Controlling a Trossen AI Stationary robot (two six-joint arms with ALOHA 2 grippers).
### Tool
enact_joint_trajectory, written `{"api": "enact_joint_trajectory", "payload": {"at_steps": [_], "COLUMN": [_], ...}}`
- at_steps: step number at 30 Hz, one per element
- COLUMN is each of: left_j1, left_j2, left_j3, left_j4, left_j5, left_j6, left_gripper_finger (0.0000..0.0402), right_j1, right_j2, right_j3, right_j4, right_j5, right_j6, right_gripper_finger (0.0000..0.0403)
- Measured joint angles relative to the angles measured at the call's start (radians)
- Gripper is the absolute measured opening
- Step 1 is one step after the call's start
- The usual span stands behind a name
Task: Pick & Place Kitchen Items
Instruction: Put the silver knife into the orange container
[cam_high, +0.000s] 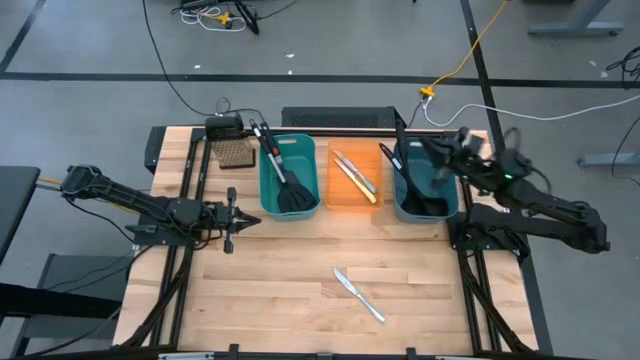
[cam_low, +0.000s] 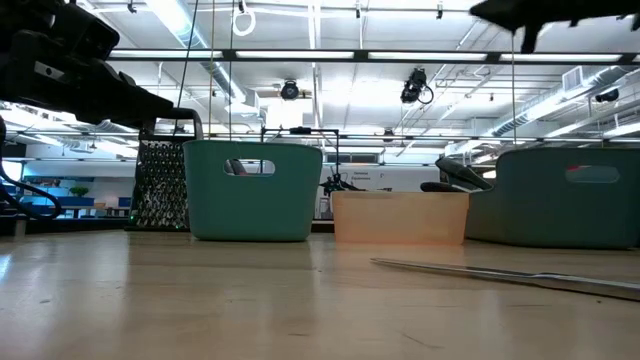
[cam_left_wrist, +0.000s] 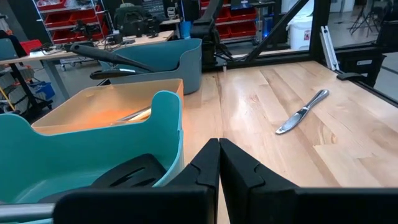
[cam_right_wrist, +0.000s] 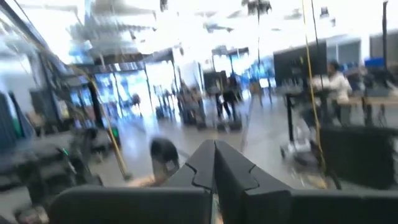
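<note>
Right hand (cam_high: 437, 150), clenched empty over the right teal bin (cam_high: 447, 207), leaves its ladles in view.

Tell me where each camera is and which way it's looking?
High view: above the table, looking straight down; both arms show, left gripper and right gripper shut.
Low view: at tabletop height, looking across at the bins; dark arm parts hang in from above.
Left wrist view: on the left arm, looking past its shut fingers over the table.
Right wrist view: on the right arm, facing the blurred room past its shut fingers.
Shared: the silver knife shows in high and left wrist views.
</note>
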Motion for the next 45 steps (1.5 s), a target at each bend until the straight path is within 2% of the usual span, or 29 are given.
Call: {"api": "enact_joint_trajectory", "payload": {"at_steps": [4, 11, 18, 24, 28, 34, 41, 45], "left_j1": [0.000, 0.000, 0.000, 0.000, 0.000, 0.000, 0.000, 0.000], "left_j2": [0.000, 0.000, 0.000, 0.000, 0.000, 0.000, 0.000, 0.000], "left_j3": [0.000, 0.000, 0.000, 0.000, 0.000, 0.000, 0.000, 0.000], "left_j4": [0.000, -0.001, -0.023, -0.022, -0.022, -0.022, -0.022, -0.022], "left_j5": [0.000, 0.000, 0.000, 0.000, 0.000, 0.000, 0.000, 0.000], "left_j6": [-0.001, -0.006, -0.008, -0.017, -0.027, -0.029, -0.029, -0.028], "left_gripper_finger": [0.0014, 0.0014, 0.0014, 0.0014, 0.0014, 0.0014, 0.0014, 0.0014], "right_j1": [0.042, 0.100, 0.120, 0.120, 0.120, 0.120, 0.125, 0.174], "right_j2": [-0.129, -0.329, -0.443, -0.458, -0.458, -0.458, -0.458, -0.421], "right_j3": [0.000, 0.000, -0.025, -0.120, -0.202, -0.268, -0.272, -0.272], "right_j4": [-0.079, -0.260, -0.431, -0.415, -0.314, -0.237, -0.200, -0.199], "right_j5": [0.039, 0.023, -0.014, -0.195, -0.323, -0.388, -0.388, -0.407], "right_j6": [-0.011, -0.011, 0.027, 0.029, 0.049, 0.059, 0.147, 0.184], "right_gripper_finger": [0.0007, 0.0004, 0.0004, 0.0003, 0.0003, 0.0002, 0.0004, 0.0004]}}
